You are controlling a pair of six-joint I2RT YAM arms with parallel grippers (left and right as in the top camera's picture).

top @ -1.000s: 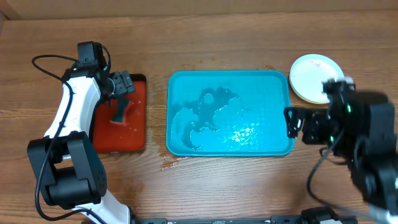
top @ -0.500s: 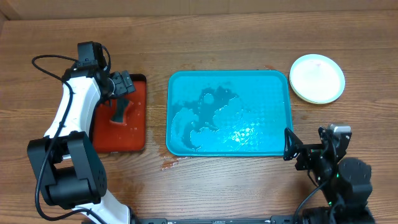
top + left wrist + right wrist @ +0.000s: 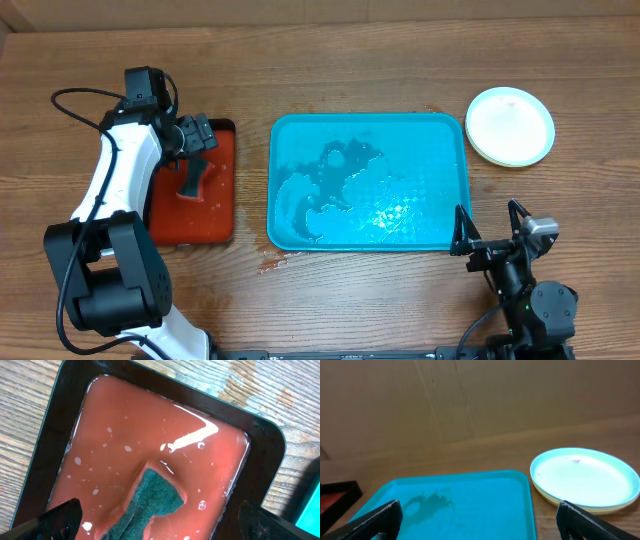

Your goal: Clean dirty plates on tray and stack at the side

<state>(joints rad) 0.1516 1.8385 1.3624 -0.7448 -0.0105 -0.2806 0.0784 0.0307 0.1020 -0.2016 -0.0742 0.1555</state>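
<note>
Plates point(image 3: 510, 125): stacked on the table point(image 3: 350, 60), just off the tray's far right corner. A pale blue rim sits on top with a yellow-green rim under it, and the top face has a faint pink mark. Two plates can be seen in the stack.
Tray point(image 3: 430, 150): at the table's middle, with wet patches across its floor.
Right gripper point(image 3: 487, 225): fingers spread wide and holding nothing, just off the tray's near right corner.
Plates to right gripper: well apart. In the wrist view the stack lies ahead and to the right, clear of both fingers.
Left gripper point(image 3: 197, 135): fingers wide apart and empty, above the red tray point(image 3: 225, 200), far across the table from the plates.
Sponge point(image 3: 152, 502): lies in reddish liquid in the red tray, below the left gripper.
</note>
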